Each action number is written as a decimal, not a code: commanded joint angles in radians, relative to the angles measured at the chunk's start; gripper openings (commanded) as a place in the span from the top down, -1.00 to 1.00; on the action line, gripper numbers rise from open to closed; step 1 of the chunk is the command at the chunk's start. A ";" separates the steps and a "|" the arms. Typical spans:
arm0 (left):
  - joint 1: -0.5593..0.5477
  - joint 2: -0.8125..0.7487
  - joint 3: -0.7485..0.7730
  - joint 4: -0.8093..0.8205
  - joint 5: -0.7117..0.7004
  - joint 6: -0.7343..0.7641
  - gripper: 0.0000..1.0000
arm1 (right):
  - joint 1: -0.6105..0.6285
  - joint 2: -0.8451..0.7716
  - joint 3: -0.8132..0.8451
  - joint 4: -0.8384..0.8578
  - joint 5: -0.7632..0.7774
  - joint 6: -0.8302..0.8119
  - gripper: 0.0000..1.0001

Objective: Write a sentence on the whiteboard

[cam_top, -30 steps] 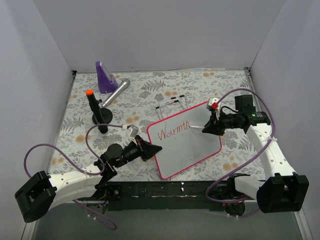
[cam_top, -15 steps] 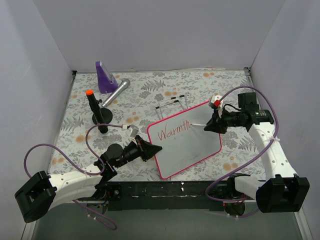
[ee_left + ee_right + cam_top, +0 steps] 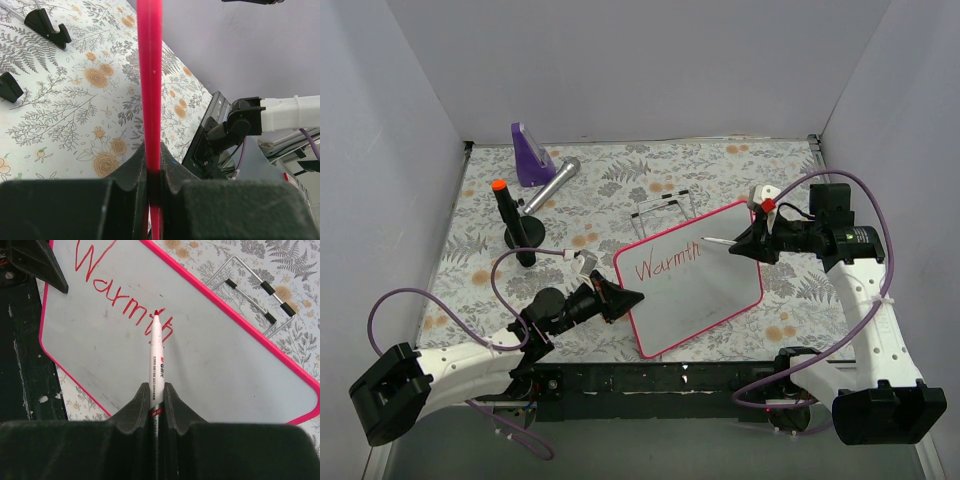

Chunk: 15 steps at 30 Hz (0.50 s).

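Left jaws clamped the whiteboard (image 3: 710, 290) at its 9 o'clock edge; right jaws pinched a marker (image 3: 156, 355), tip beside the sentence (image 3: 667, 262), "Warmth". Whiteboard lay toward the desk's (image 3: 620, 190) 4 o'clock.

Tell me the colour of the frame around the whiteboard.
The whiteboard frame is pink-red, with rounded corners; the right wrist view shows it best.

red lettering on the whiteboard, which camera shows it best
Right wrist: the lettering is large and sharp, reading "Warmth", with the marker tip over its last letters. Top external shows the lettering small but readable. Left wrist shows only the whiteboard edge-on, its pink frame, no writing.
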 commanded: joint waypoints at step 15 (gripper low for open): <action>-0.004 -0.064 -0.021 0.051 -0.002 0.025 1.00 | -0.058 -0.027 -0.090 0.086 0.004 0.052 0.97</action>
